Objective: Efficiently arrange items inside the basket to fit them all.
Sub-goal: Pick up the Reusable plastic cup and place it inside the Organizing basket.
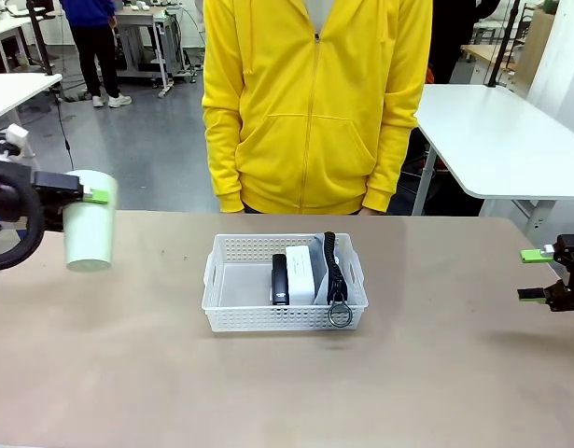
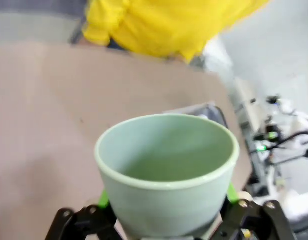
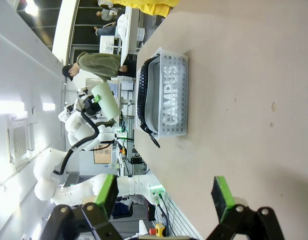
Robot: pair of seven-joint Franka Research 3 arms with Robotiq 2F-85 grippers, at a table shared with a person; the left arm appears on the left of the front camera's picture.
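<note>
The basket [image 1: 285,297] sits on the worktop [image 1: 128,373] at mid-table, its long axis running left to right. Its right half is occupied: the black stapler [image 1: 280,278] and the white boxy device [image 1: 300,273] stand side by side near the centre, and the grey pencil pouch [image 1: 331,271] stands on edge against the right wall, its zipper strip uppermost and its ring hanging over the near rim. The left half of the basket floor is bare. To the far left, well apart from the basket and raised above the worktop, the left gripper [image 1: 89,196] holds the pale green tumbler cup [image 1: 89,233]; in the front view the cup hangs with its closed end toward the bottom, and in the left wrist view its open mouth faces the wrist camera. The fingers [image 2: 102,199] clamp the cup body from both sides, spread wide to span it. The bare compartment therefore lies to the right of the held cup and lower, so the coming move is judged to be a rightward carry followed by a descent into that left half. The right gripper [image 1: 540,275] hovers at the right edge, well apart from the basket, fingers fully spread and empty.
</note>
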